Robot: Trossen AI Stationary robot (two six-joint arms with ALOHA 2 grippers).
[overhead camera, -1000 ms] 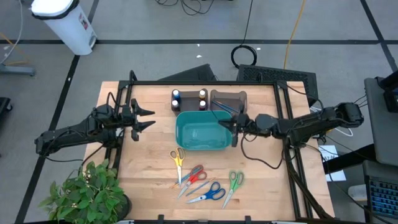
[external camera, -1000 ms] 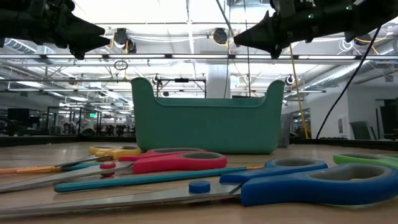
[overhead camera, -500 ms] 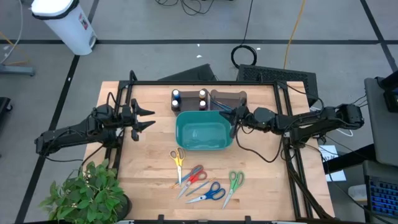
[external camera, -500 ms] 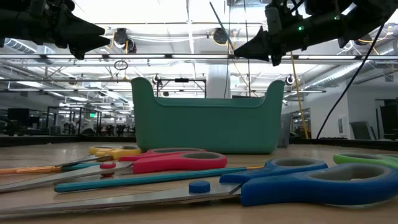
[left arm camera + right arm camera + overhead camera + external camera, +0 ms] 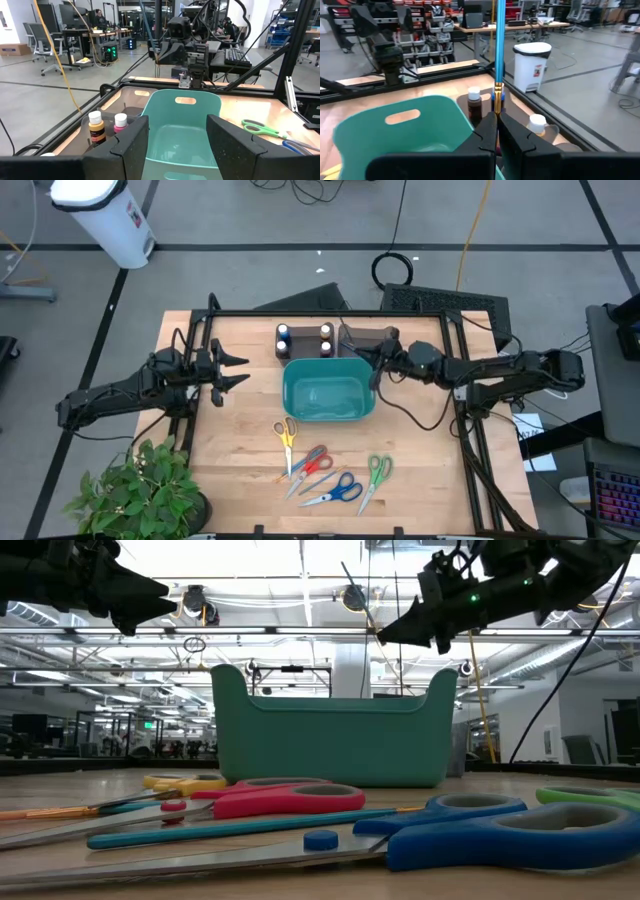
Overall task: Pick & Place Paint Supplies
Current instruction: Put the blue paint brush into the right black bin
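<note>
Around the teal bin [image 5: 328, 392]: bare wood to its left lets me pass; paint bottles [image 5: 304, 340] crowd behind it, scissors [image 5: 318, 470] litter the front.

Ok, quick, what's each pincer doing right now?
Left pincer: open, empty, left of the teal bin.
Right pincer: shut on a blue paintbrush.

A teal bin [image 5: 328, 395] is sitting at the centre of the wooden bench [image 5: 245, 440]. Four scissors are lying below it: yellow [image 5: 286, 435], red [image 5: 312, 460], blue [image 5: 338, 492], green [image 5: 376, 472]. A leafy plant [image 5: 140, 490] is filling the lower left, and a white trash can [image 5: 105, 215] is standing at the upper left.
</note>
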